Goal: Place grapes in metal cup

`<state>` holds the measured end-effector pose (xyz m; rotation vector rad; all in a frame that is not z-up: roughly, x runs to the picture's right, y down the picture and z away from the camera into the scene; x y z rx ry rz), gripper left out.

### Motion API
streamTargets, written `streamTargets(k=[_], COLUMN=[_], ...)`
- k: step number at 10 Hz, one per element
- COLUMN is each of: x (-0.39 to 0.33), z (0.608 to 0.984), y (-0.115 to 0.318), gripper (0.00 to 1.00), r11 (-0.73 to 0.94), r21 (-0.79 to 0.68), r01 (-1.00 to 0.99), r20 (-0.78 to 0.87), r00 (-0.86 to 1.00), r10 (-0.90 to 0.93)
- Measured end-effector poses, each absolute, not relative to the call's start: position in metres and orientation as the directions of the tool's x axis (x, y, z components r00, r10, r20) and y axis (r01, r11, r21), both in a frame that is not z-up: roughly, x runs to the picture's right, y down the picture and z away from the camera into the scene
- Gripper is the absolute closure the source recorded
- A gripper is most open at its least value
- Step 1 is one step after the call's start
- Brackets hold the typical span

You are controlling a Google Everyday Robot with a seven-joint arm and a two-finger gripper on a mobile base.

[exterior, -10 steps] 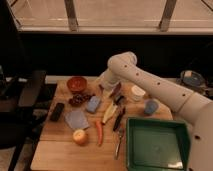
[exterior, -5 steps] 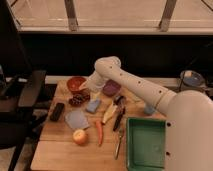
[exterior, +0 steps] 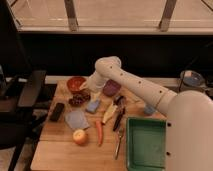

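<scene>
The grapes (exterior: 79, 98), a small dark red-purple bunch, lie on the wooden table (exterior: 60, 150) just in front of the red bowl (exterior: 76, 82). My white arm reaches in from the lower right, bends near the window and drops toward them. The gripper (exterior: 89, 92) hangs at the bunch's right edge, between the red bowl and a blue sponge (exterior: 93, 106). It looks open and holds nothing. The metal cup is hidden; the arm and gripper cover the table behind the grapes.
A purple bowl (exterior: 111, 88) sits right of the gripper and a light blue cup (exterior: 149, 109) further right. A black block (exterior: 57, 111), grey-blue pad (exterior: 76, 120), apple (exterior: 80, 136), carrot (exterior: 99, 132) and dark utensils (exterior: 119, 112) lie in front. A green tray (exterior: 146, 142) fills the front right; a chair (exterior: 30, 90) stands left.
The arm has swung left across the table, and the gripper has come from near the purple bowl down beside the grapes. The objects have not moved.
</scene>
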<state>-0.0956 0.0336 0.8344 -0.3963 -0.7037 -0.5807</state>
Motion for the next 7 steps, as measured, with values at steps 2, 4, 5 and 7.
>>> streamTargets(k=[2, 4, 5, 7], x=[-0.106, -0.141, -0.158, -0.181], z=[0.840, 0.851, 0.857, 0.869], y=[0.037, 0.044, 0.048, 0.055], gripper=[0.35, 0.35, 0.35, 0.35], r11=[0.763, 0.744, 0.733, 0.714], r21=[-0.132, -0.107, -0.096, -0.076], r01=[0.632, 0.659, 0.674, 0.696], r20=[0.713, 0.742, 0.752, 0.768], r00=[0.595, 0.551, 0.531, 0.497], r10=[-0.370, -0.381, -0.389, -0.403])
